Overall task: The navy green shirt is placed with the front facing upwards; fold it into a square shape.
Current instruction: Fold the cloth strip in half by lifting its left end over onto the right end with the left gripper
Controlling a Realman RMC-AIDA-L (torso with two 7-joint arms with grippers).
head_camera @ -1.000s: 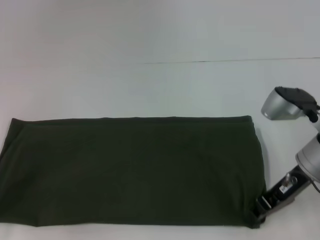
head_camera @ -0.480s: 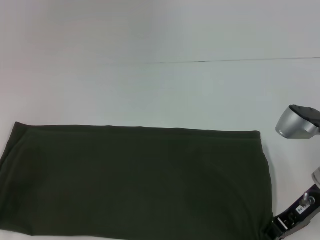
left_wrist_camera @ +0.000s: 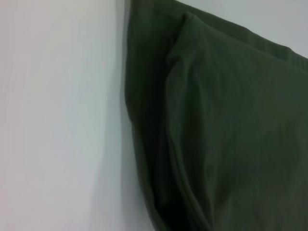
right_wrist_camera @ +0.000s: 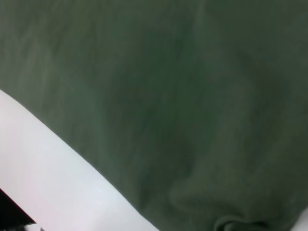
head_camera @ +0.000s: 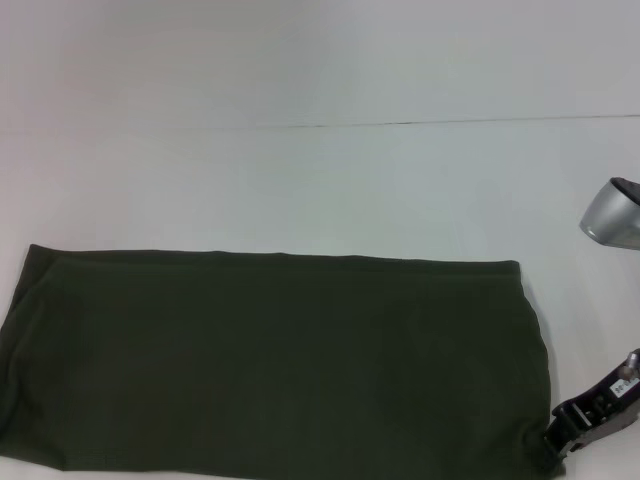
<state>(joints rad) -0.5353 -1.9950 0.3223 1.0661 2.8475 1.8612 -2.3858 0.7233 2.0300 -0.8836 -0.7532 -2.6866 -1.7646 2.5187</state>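
Dark olive cotton fills the lower half of the white table (head_camera: 320,180): the navy green shirt (head_camera: 280,360) lies flat as one long band, already folded lengthwise, with no chest print or collar on show. The right gripper (head_camera: 556,440) sits at the band's near right corner, touching the cloth; it looks pinched onto the corner, though its fingertips are too dark against the fabric to be sure; they are closed, but I cannot tell exactly how wide they stand. The left gripper is out of sight from the head; its wrist camera only looks down on the shirt's layered left end (left_wrist_camera: 192,125), so I cannot tell the state of its fingers.

To do this step well, I judge both near corners should be held evenly and carried across together, low over the table, so the layers do not slip and the edges meet squarely.

Counted: one shirt, one table, one gripper visible.
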